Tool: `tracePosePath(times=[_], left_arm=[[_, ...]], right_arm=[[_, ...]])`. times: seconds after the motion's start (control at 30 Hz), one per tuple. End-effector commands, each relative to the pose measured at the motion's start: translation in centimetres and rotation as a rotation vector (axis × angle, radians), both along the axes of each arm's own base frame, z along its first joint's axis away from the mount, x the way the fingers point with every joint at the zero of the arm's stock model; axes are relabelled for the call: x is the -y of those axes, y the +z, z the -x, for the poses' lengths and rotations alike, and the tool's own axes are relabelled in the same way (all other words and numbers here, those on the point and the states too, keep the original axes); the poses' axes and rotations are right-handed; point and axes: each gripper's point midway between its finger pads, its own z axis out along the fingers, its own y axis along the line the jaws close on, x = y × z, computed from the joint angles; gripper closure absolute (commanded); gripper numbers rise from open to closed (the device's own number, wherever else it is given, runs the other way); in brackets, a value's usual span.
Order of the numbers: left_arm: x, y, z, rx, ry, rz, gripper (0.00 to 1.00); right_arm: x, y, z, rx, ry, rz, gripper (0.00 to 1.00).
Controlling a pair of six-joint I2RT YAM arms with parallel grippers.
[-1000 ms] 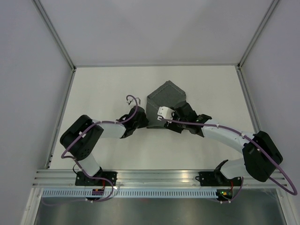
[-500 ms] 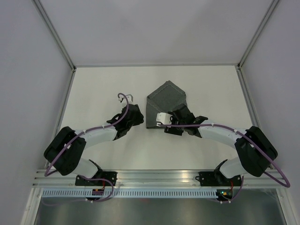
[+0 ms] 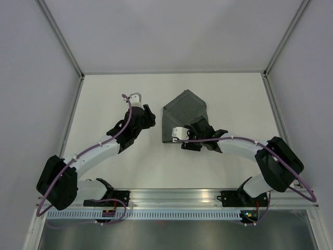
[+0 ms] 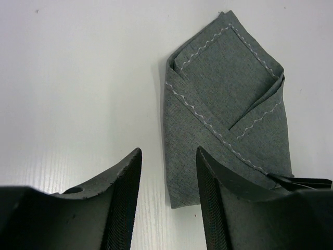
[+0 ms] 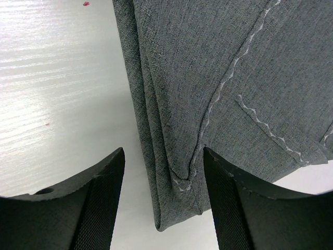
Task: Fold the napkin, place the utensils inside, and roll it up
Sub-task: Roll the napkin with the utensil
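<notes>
I had both jaws open: left gripper (image 4: 169, 156) over white worktop (image 3: 234, 94) beside the folded dark grey fabric napkin (image 3: 184, 117), right gripper (image 5: 163, 153) straddling its near corner.

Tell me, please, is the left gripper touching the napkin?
Apart. The top external view shows a strip of bare white table between the left gripper and the left edge of the napkin.

We see the napkin (image 3: 185, 115) lying flat on the table (image 3: 234, 94), dark grey and folded into a compact packet with a pointed far end (pale wavy stitching marks each overlapping flap), its layered edges stacked along one side.
</notes>
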Motion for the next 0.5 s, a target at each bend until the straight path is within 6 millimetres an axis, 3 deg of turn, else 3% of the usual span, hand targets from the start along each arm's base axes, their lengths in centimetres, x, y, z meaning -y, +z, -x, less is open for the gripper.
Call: tracePosePath(times=[0.0,0.47], left_arm=[[-0.4,2.7,-0.3,0.061,-0.026,-0.027,0.48],[0.2,3.3,-0.4,0.123,-0.101,-0.047,0.45]], right_arm=[[-0.9,0.2,-0.4,0.019,0.030,-0.038,0.32],[-0.2,-3.0,0.1,-0.008,0.039,0.012,0.38]])
